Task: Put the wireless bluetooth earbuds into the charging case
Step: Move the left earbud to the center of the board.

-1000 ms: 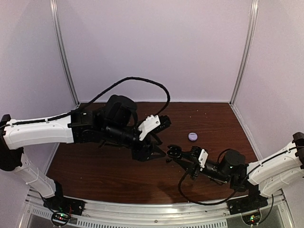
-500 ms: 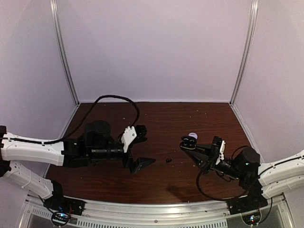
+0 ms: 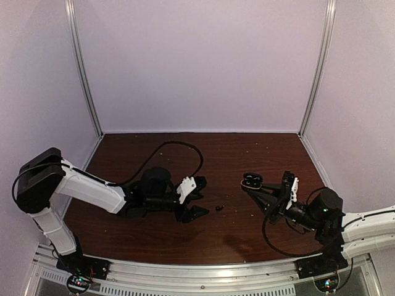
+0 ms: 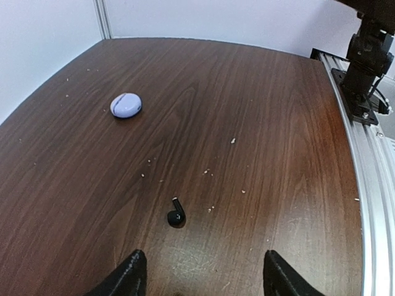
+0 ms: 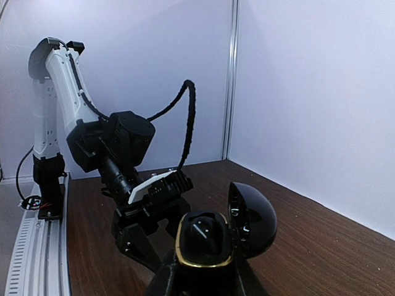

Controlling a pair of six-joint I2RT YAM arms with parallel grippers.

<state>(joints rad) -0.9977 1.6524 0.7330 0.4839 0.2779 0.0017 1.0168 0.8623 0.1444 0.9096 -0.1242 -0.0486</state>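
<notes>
**Table** [image 3: 154,237]: dark wood-grain top with pale walls on three sides. An aluminium rail [image 4: 370,185] runs along its near edge.

**Black earbud** [image 3: 219,207]: one stemmed earbud, lying loose near the middle of the table, a little toward the near edge. Nothing touches it. In the left wrist view it lies on bare wood just ahead of the left fingertips, roughly in line with the gap between them.

**Left gripper** [image 3: 202,197]: low over the table, left of the middle. The fingers are spread wide with nothing between them, and the tips point toward the table's middle.

**Right gripper** [image 3: 254,187]: raised above the right half of the table, clamped on the black charging case.

**Black charging case** [image 5: 199,237]: held clear of the table. Its domed lid [image 5: 254,219] is hinged open and a gold-coloured rim rings the body. The opening faces the right wrist camera. The inside is dark, so I cannot tell whether an earbud is seated there.

**Lavender charging case** [image 4: 126,105]: small, rounded and closed. It rests on the table, well apart from the black earbud and on the far side of it from the left gripper.

**Pale specks** [image 4: 232,140]: scattered across the table top, most of them around the middle.

**Black cable** [image 3: 179,145]: arcs above the back left part of the table and joins the left arm.

**Right arm's base** [image 4: 364,68]: bolted at the table's near edge, beside the rail.
</notes>
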